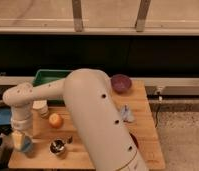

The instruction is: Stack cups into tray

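The translucent light-blue cup (26, 145) stands near the table's front left corner. My gripper (19, 138) hangs slanting down from the white arm, right at this cup and partly covering its left side. The white cup (41, 108) stands upright behind it, left of the orange, partly hidden by the arm. The green tray (49, 76) sits at the table's back left, its right part hidden behind my arm.
An orange sits mid-left and a shiny metal cup with a utensil (57, 147) at the front. A purple bowl (121, 83) is at the back right. A small pale-blue object (127, 114) lies right of my arm. The wooden table (143, 125) has edges close all round.
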Robot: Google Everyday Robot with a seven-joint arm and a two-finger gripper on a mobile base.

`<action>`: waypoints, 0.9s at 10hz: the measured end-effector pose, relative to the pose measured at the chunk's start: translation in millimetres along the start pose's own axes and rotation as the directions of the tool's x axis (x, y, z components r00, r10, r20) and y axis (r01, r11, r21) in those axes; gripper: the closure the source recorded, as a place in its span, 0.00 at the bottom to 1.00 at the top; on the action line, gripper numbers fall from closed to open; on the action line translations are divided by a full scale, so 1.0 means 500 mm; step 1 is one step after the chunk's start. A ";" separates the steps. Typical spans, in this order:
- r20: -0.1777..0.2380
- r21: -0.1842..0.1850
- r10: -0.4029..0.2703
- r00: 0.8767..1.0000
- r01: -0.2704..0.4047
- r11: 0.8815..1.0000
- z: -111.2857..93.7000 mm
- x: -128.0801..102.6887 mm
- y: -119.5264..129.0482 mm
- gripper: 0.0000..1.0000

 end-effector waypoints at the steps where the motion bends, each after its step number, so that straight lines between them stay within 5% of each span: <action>1: -0.012 0.006 0.007 1.000 -0.007 1.000 0.003 0.004 0.000 0.46; 6: -0.036 0.024 -0.015 0.999 0.016 1.000 0.006 -0.003 0.009 0.95; 9: -0.022 0.034 -0.039 0.999 0.040 0.999 -0.009 -0.010 0.015 1.00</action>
